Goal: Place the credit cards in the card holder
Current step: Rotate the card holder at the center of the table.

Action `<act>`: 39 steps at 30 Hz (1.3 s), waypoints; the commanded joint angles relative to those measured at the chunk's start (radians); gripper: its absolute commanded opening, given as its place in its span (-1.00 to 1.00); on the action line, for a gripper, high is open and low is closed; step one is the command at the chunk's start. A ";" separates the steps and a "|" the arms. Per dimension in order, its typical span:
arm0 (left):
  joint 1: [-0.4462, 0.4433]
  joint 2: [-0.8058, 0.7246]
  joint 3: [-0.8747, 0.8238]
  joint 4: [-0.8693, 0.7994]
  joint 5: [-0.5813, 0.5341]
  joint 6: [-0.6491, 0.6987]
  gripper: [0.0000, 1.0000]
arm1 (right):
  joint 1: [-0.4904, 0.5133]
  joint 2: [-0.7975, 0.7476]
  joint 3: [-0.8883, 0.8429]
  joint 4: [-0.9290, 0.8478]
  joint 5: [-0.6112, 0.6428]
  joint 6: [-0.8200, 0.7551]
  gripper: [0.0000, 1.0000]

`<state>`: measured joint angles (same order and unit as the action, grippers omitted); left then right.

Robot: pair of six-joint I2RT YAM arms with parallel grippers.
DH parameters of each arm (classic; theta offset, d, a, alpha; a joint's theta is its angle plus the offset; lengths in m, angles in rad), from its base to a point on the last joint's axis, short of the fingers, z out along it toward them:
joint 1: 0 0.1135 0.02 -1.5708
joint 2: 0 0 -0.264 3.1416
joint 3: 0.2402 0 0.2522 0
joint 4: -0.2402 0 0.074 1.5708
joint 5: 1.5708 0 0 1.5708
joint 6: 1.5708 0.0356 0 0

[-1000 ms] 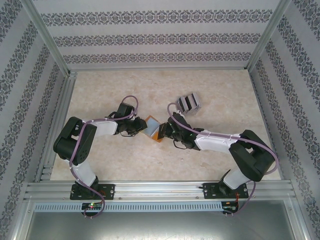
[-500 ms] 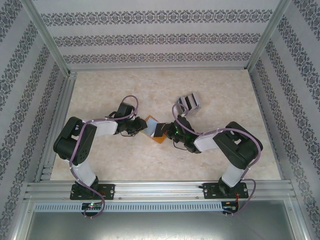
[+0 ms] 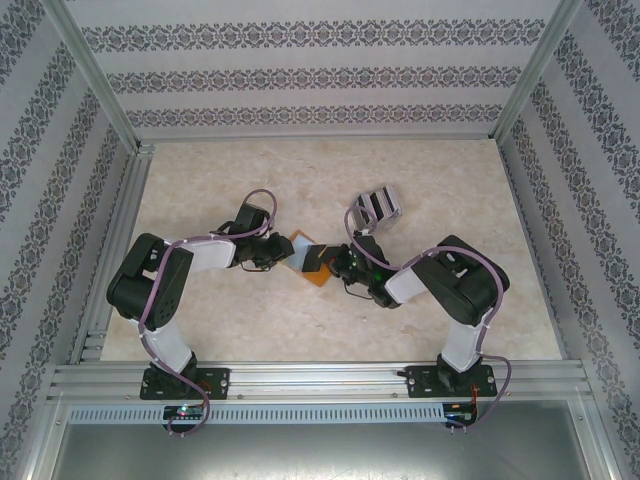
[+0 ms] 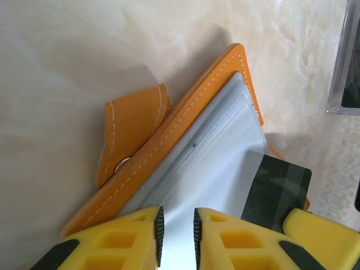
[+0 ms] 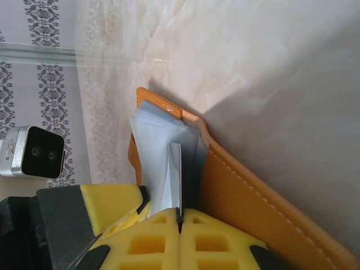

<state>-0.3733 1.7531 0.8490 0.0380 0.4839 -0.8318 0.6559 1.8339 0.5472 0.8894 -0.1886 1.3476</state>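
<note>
Thin card (image 5: 175,174), stitched orange card holder (image 5: 242,185)

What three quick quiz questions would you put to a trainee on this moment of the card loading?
1. True or false: the right gripper has its jaws shut on one thin card, held edge-on at the card holder.
2. Fill in: the left gripper has its jaws part open at the card holder's pale ____.
3. Where is the fanned stack of credit cards?
A: on the table, apart from the card holder
B: tucked inside the card holder
C: in the left gripper's jaws

Key: 1 true; 2 pockets; 3 A.
</note>
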 commanded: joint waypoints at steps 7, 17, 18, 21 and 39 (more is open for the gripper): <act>-0.008 -0.002 0.006 -0.095 -0.054 0.025 -0.44 | -0.017 0.078 0.017 0.035 0.035 0.003 -1.00; 0.012 -0.031 0.087 -0.246 -0.109 0.080 -0.27 | -0.027 0.112 0.029 0.035 0.023 -0.025 -1.00; 0.020 -0.035 0.105 -0.273 -0.114 0.095 -0.24 | -0.029 0.113 0.029 0.028 0.015 -0.035 -1.00; 0.054 -0.047 0.152 -0.339 -0.121 0.140 -0.16 | -0.043 0.122 0.033 0.011 -0.020 -0.050 -1.00; 0.091 0.122 0.220 -0.315 0.050 0.194 -0.29 | -0.104 0.152 0.127 -0.081 -0.187 -0.128 -1.00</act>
<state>-0.2779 1.8511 1.0821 -0.2810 0.4847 -0.6529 0.5644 1.9629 0.6609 0.9073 -0.3538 1.2675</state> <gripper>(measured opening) 0.361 0.065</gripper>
